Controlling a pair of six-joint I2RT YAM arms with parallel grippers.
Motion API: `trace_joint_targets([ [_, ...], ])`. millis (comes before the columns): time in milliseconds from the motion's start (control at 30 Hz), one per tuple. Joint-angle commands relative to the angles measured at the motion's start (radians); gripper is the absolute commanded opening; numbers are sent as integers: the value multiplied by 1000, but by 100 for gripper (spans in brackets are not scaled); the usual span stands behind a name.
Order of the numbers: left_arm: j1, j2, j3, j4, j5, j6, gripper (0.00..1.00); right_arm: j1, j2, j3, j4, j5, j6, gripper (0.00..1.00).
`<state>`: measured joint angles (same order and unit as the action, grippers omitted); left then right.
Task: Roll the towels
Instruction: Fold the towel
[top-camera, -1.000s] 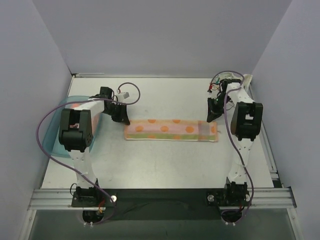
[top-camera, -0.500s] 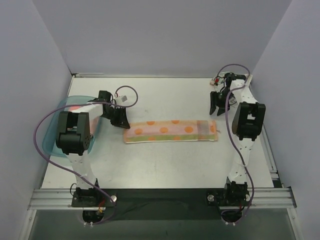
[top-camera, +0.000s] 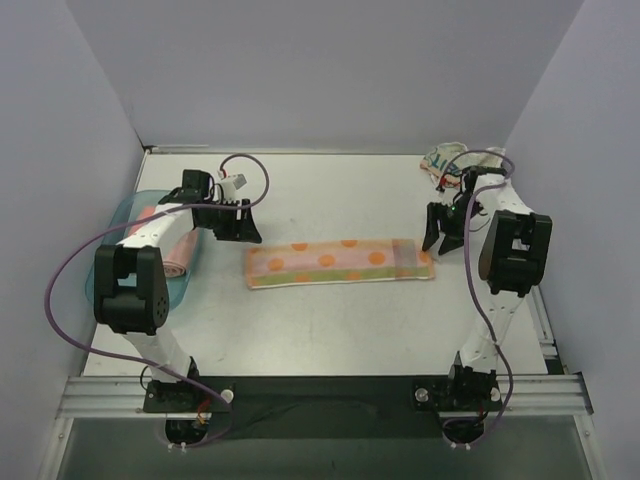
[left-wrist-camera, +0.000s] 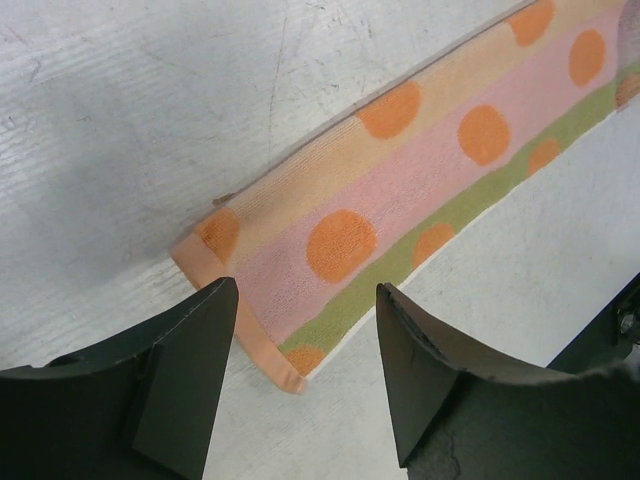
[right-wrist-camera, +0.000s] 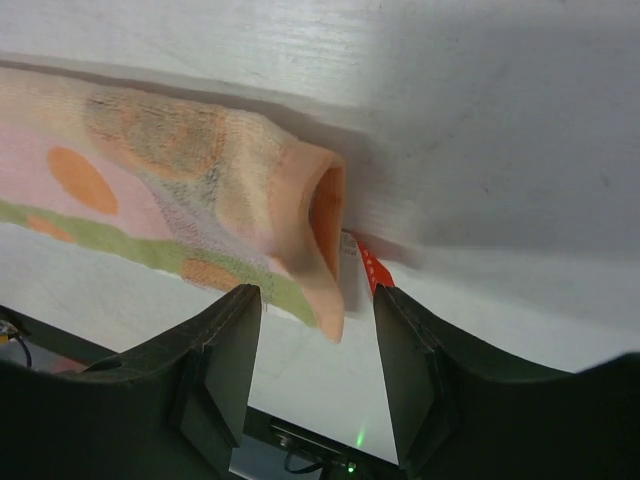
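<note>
Looking down on a scratched white tabletop (top-camera: 330, 330), boxed in on three sides by plain pale-violet walls (top-camera: 320, 70), an aluminium rail (top-camera: 100, 397) running along its near edge.

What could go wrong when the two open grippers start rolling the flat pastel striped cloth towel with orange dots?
1. The right gripper hangs over a loosely curled end of the pastel striped cloth towel; pinching only its top layer could undo the fold.
2. The left gripper straddles just a corner, so the roll may start crooked.
</note>
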<state>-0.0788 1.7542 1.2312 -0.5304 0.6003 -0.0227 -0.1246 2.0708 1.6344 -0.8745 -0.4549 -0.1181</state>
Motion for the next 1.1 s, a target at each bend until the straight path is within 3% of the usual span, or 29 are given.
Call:
trace_joint_targets([
  [0,7,-38,36,0,41,15,68,6,46,-33,3,-8,-12,49],
  [333,39,-30,45,0,47,12,68,82,118,-38,46,45,37,33],
  [433,51,-27,53,1,55,1,68,88,140,-36,36,42,58,24],
  [533,56,-32,53,0,56,3,68,66,115,-41,17,45,46,0],
  [833,13,-88,-48,1,98,59,68,-46,-52,67,-139,98,-106,0],
  [1067,-91,-46,-56,21,108,72,64,49,-74,176,-241,25,-83,0],
])
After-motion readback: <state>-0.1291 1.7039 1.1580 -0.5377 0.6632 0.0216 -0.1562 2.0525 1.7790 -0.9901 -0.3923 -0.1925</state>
